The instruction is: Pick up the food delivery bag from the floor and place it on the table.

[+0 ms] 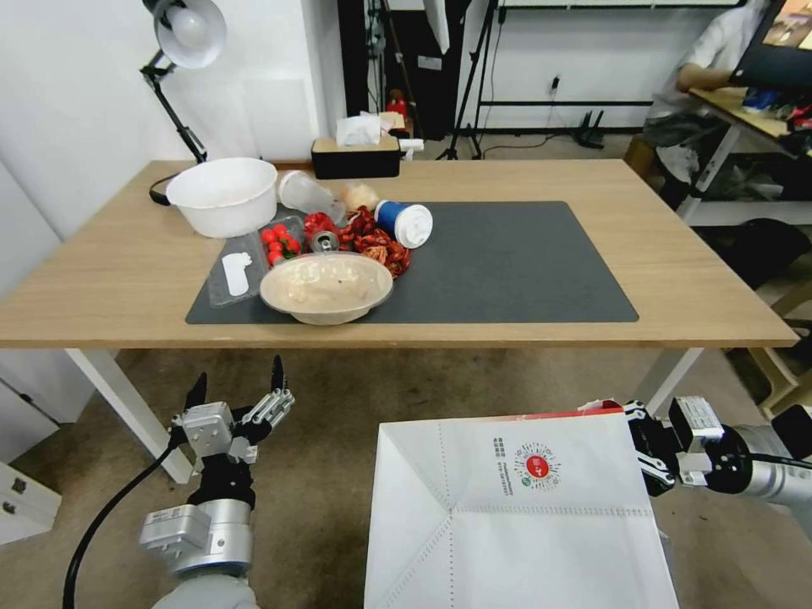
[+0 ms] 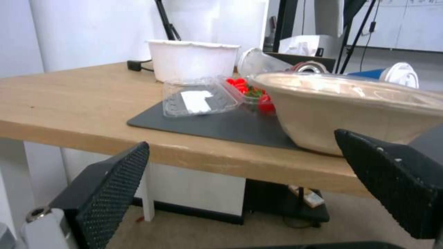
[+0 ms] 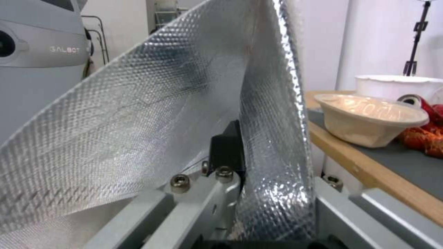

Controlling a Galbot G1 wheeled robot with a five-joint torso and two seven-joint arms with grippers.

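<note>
One food delivery bag (image 1: 516, 516) — right hand (image 1: 644, 448) gripping its edge — left hand (image 1: 241, 385) open.

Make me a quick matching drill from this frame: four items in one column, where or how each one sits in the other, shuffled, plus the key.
Items
1. delivery bag
2. left tool
3. blue cup
4. tan bowl

States
A. lying on its side on the grey mat
B. open, holding nothing, below the table edge
C. upright at the mat's near edge
D. gripped at its edge by the right tool, in front of the table

Pairs: 1-D, 2-B, 3-A, 4-C
</note>
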